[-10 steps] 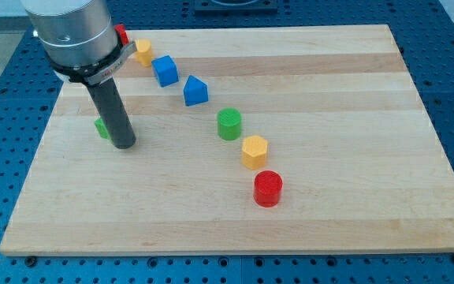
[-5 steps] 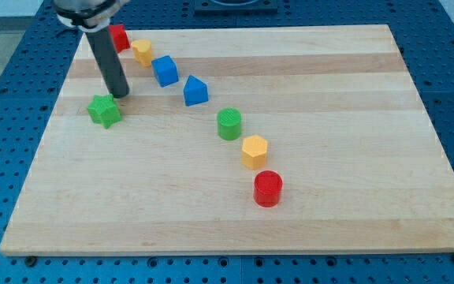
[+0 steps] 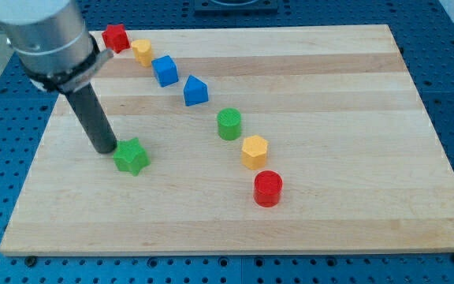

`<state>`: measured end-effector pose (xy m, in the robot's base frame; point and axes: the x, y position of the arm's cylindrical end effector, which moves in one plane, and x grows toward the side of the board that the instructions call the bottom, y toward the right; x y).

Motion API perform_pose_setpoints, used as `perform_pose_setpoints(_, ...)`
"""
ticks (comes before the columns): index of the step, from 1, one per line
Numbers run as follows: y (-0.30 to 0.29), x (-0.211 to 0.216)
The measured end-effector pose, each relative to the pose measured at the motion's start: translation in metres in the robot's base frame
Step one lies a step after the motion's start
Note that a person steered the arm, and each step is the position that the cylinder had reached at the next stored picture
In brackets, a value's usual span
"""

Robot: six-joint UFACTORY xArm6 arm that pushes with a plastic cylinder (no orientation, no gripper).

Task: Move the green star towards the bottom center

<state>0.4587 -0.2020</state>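
The green star lies on the wooden board, left of centre. My tip rests on the board right at the star's upper-left side, touching or nearly touching it. The dark rod rises up and to the left from there to the arm's grey housing at the view's top left.
A diagonal line of blocks runs from the top left toward the centre: a red block, a yellow block, a blue block, a blue house-shaped block, a green cylinder, a yellow hexagonal block, a red cylinder.
The green star has moved down and to the right on the board. My tip went from above the star to its upper-left side, following it down.
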Motion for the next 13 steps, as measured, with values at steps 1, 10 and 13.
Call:
perform_pose_setpoints(1,-0.006,-0.009)
perform_pose_setpoints(10,0.130,0.080)
perform_pose_setpoints(13,0.205,0.082)
